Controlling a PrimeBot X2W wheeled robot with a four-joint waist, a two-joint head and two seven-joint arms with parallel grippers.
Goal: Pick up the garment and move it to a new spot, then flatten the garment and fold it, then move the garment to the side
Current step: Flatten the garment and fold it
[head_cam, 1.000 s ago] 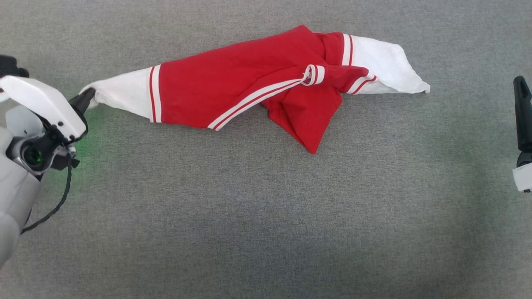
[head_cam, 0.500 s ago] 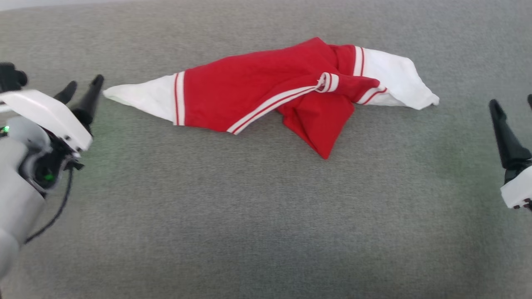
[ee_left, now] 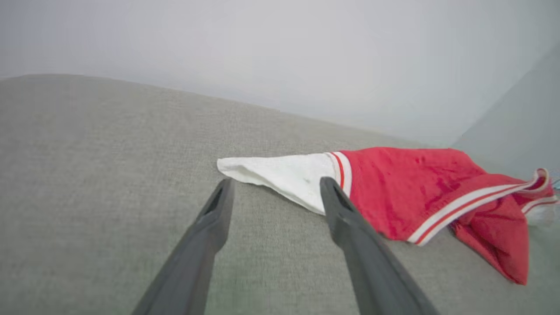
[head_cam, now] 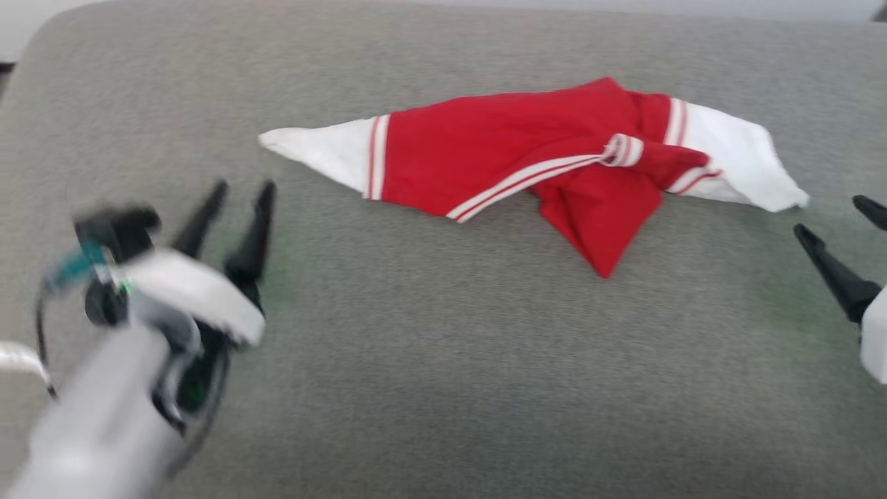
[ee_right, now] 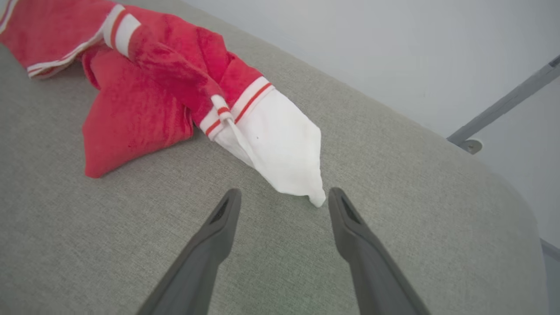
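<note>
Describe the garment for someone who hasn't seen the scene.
Start from the wide grey fabric surface. Toward its far side lies the garment, crumpled into a long strip. It is bright red with white pointed ends and striped trim, unlike the plain grey around it.

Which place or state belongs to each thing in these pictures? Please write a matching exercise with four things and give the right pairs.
Things
1. bright red soft cloth garment with white ends
2. left tool, two long dark fingers
3. right tool, two long dark fingers
4. grey woven fabric surface

Places or states
A. open, beside the garment's white tip at the head view's right edge
B. lying bunched, not held
C. open, at the head view's lower left
D. under the garment

Pairs: 1-B, 2-C, 3-A, 4-D
</note>
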